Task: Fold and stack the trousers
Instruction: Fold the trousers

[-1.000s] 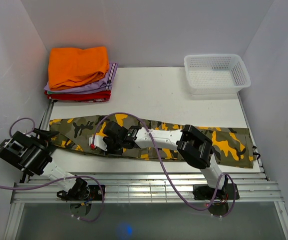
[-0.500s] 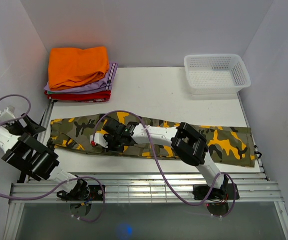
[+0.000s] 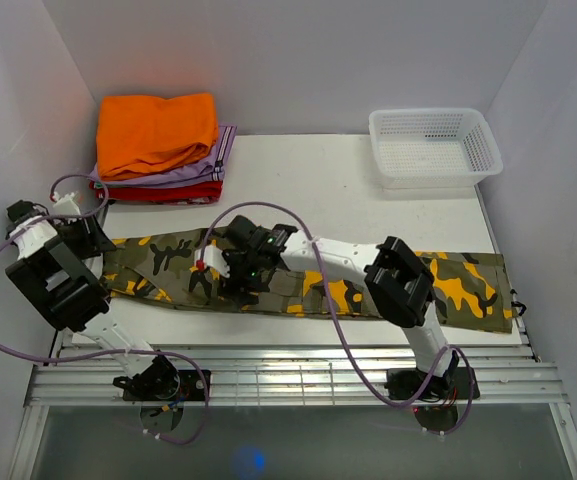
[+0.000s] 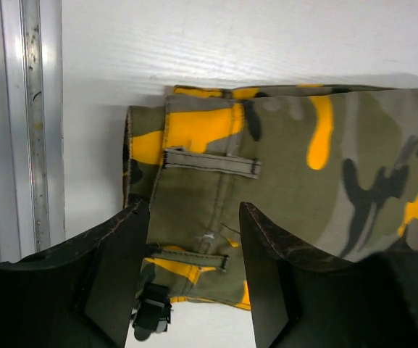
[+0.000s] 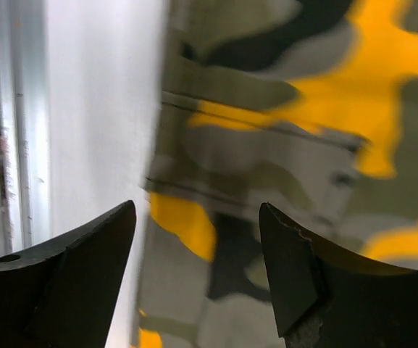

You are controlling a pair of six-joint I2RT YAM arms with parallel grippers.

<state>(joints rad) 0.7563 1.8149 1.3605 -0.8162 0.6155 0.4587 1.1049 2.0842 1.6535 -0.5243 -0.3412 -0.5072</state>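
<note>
The camouflage trousers [image 3: 458,288] lie stretched flat across the table from left to right, waistband at the left end. My left gripper [image 3: 96,243] hovers at that waistband end. In the left wrist view it [image 4: 194,250] is open, its fingers [image 4: 118,275] straddling the waistband and belt loops of the trousers [image 4: 303,159]. My right gripper [image 3: 230,283] is over the left-middle part of the trousers. In the right wrist view it [image 5: 198,250] stands open just above the blurred trousers [image 5: 303,109], near their front edge, with nothing pinched.
A stack of folded clothes [image 3: 158,135], orange on lilac and red, sits at the back left. A white mesh basket [image 3: 433,145] stands at the back right. A metal rail [image 3: 288,365] runs along the table's near edge. White walls close in left and right.
My left arm has swung from the table's left edge to the waistband end, its jaws narrowing somewhat. My right gripper has opened and let go of the cloth.
</note>
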